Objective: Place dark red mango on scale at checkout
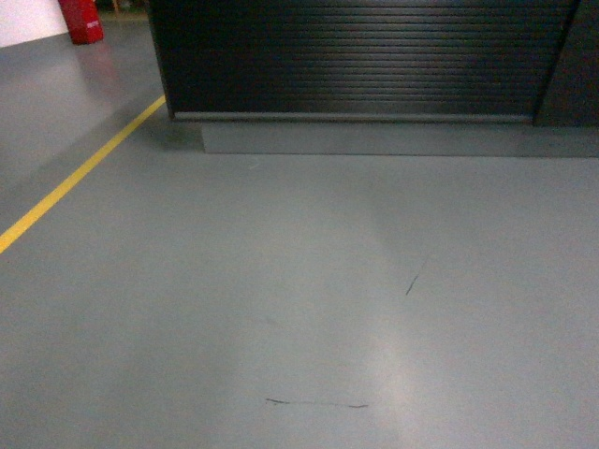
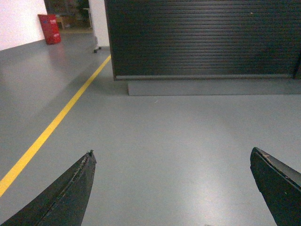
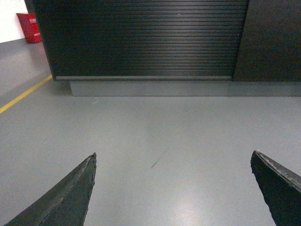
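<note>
The checkout [image 1: 356,56] fills the top of the head view: a black counter with a ribbed slatted front on a grey plinth [image 1: 374,138]. Both wrist views face the same counter [image 2: 202,37] [image 3: 141,37] across bare grey floor. My left gripper [image 2: 171,153] is open, its two dark fingers spread wide with only floor between them. My right gripper [image 3: 173,154] is open the same way and holds nothing. The dark red mango and the scale are out of view. Neither arm shows in the head view.
A yellow floor line [image 1: 75,178] runs diagonally on the left toward the counter's corner. A red object [image 1: 82,19] stands far back left. A dark panel [image 3: 275,40] adjoins the slatted front on the right. Scuff marks [image 1: 318,404] streak the floor.
</note>
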